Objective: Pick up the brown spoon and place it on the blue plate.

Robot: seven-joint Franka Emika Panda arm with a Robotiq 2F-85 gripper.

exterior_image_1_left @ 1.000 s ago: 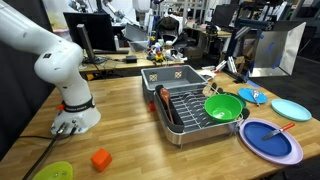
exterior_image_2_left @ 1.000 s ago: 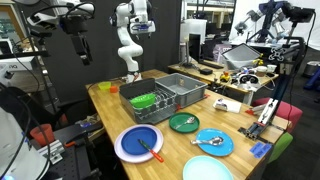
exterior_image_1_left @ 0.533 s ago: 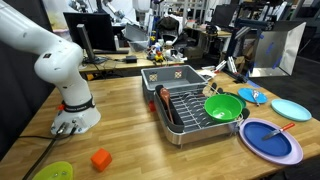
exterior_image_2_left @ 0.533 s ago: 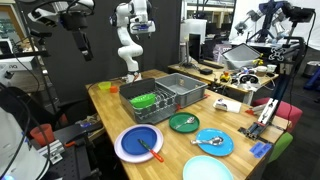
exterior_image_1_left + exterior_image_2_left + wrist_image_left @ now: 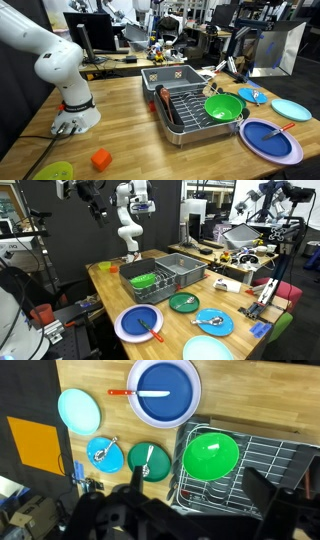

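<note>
Robotics lab: monitors [image 5: 96, 33], cluttered workbenches [image 5: 235, 258], second robot arm [image 5: 130, 220].

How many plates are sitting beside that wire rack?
4. A big blue plate, a pale cyan plate beside it, then a small blue plate and a dark green plate nearest the rack. More could be hidden outside the views.

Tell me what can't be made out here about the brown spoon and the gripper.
Brown spoon: plain in an exterior view; in the wrist view that end of the dish rack is behind the dark, blurred gripper or past the right edge.
Brown spoon, in an exterior view: too small inside the dish rack.
Gripper, in an exterior view: small and dark at the top edge.
</note>
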